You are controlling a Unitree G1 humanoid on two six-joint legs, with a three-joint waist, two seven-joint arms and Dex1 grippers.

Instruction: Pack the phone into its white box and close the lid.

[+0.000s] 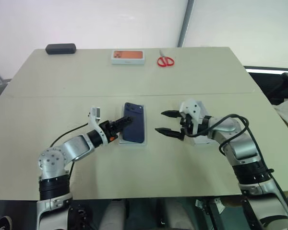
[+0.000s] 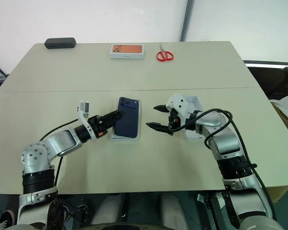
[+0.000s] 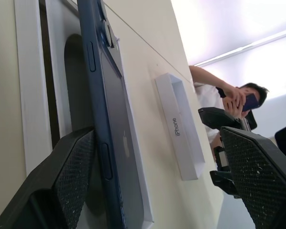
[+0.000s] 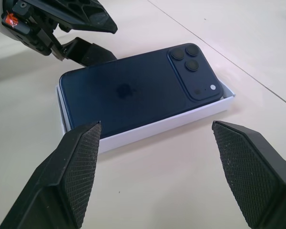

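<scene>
One phone [image 4: 138, 90], dark navy with its camera bump at the far end, lies back-up in one white box [image 4: 157, 128] near the middle of the table [image 1: 134, 81]. From the left wrist view the phone sits tilted in the tray, one long edge raised above the box rim rather than flat on the floor.

Two grippers flank it. The left gripper [image 1: 123, 123] hangs just beside the box's left edge, its jaws spread wide with nothing between them; one finger sits low by the phone's side, though I cannot tell whether it touches. The right gripper [image 1: 167, 122] hovers off the box's right side, pointing toward it, jaws also spread wide and empty, apart from box and phone.

One lid [image 3: 181, 131] lies open side up on the table to the right of the box, partly under the right wrist, its side wall carrying printed lettering.

Along the far edge of the table stand three other things, each single: a black oblong case [image 1: 60, 48] at the left corner, a white box with an orange top [image 1: 128, 56] in the middle, and a pair of red-handled scissors [image 1: 165, 60] just right of it.

One person [image 3: 229, 102] shows beyond the table in the left wrist view, holding up a dark phone.
</scene>
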